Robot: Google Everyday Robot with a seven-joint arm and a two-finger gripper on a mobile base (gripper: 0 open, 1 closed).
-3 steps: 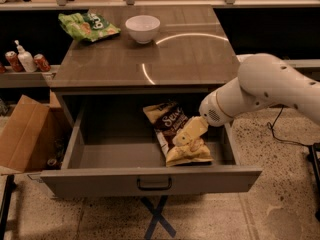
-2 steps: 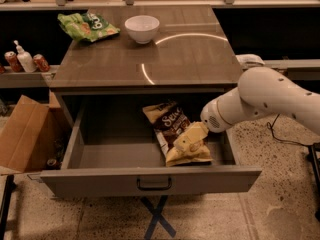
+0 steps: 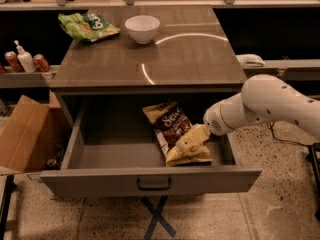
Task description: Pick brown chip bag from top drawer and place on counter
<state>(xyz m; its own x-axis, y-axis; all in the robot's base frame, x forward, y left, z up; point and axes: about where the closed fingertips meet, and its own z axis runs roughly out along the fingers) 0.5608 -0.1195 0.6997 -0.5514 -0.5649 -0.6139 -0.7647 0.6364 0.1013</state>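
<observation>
The brown chip bag lies in the right half of the open top drawer, its pale yellow ends pointing to the back left and front right. My gripper reaches down into the drawer from the right and sits over the bag's front right end, touching or just above it. It hides part of that end. The white arm comes in over the drawer's right side. The counter above the drawer is glossy grey-brown and reflects a ring of light.
A green chip bag and a white bowl sit at the back of the counter. A cardboard box stands on the floor to the left. Cans and a bottle stand on a left shelf.
The arm has lowered and the gripper has sunk slightly onto the front right end of the brown chip bag. The bag has not moved.
</observation>
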